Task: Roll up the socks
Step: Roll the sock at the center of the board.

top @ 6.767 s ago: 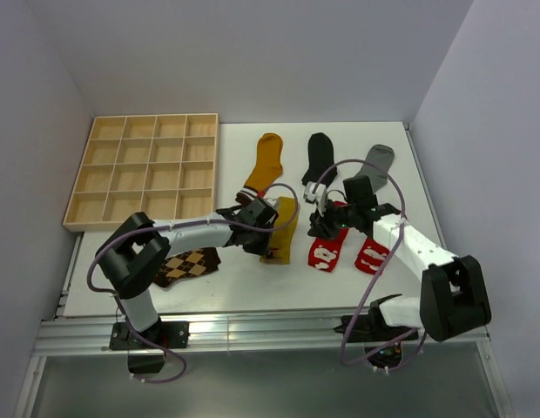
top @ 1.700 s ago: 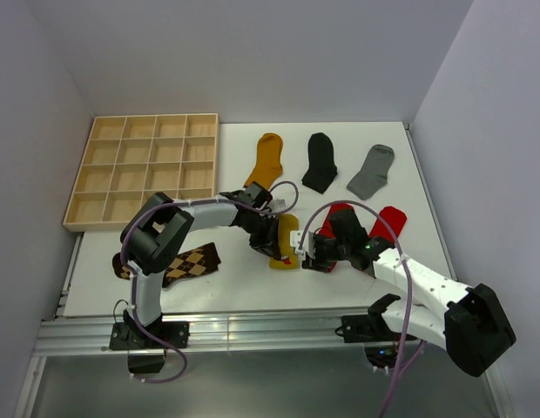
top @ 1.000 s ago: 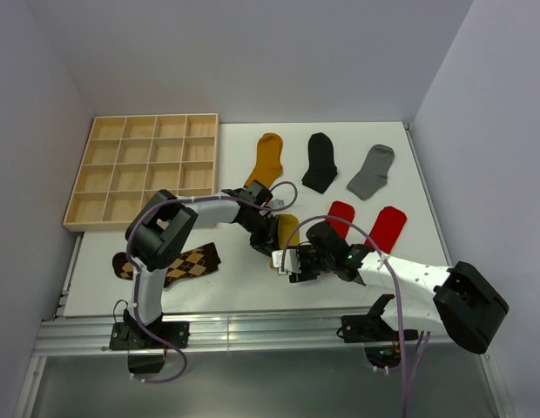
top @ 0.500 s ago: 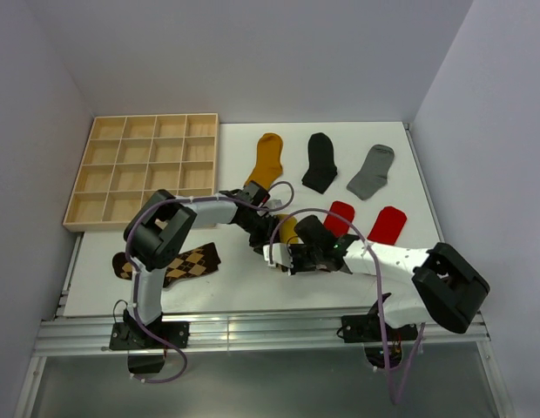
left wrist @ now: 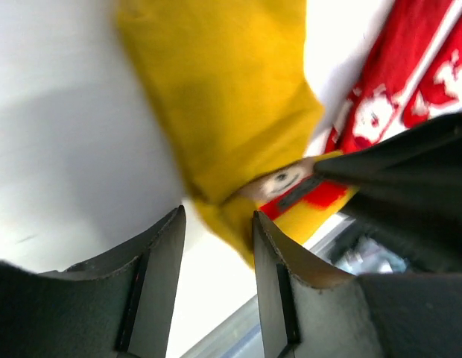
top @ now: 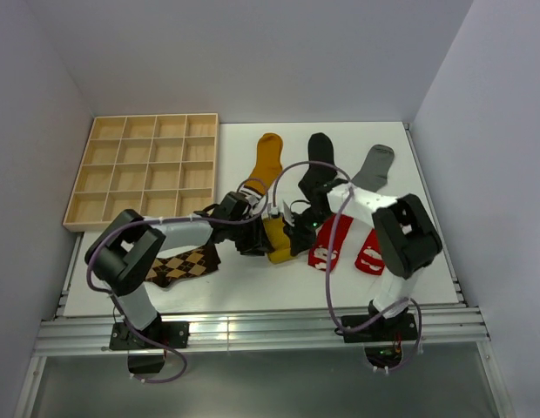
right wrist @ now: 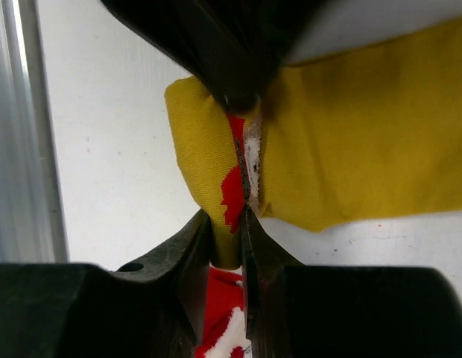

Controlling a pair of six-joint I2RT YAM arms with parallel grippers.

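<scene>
A folded mustard yellow sock [top: 277, 240] lies mid-table between both grippers. My right gripper [top: 293, 233] is shut on its folded edge [right wrist: 225, 224], with the rest of the sock [right wrist: 350, 149] spread beyond. My left gripper [top: 250, 237] sits open on the sock's left side, its fingers [left wrist: 162, 283] just short of the yellow fabric [left wrist: 223, 112]. Two red printed socks [top: 327, 250] [top: 372, 254] lie right of it. A second mustard sock [top: 268, 157], a black sock [top: 319, 155] and a grey sock [top: 375, 165] lie flat at the back. A brown argyle sock [top: 187, 264] lies front left.
A wooden grid tray [top: 144, 170] fills the back left corner. The right arm [top: 401, 231] stands folded over the red socks, with its cable looping above the black sock. The table's metal front rail [top: 253, 326] runs along the near edge.
My left gripper has opened and let go of the yellow sock. My right gripper has closed on the sock's fold, and the right arm has swung up and back from the front edge.
</scene>
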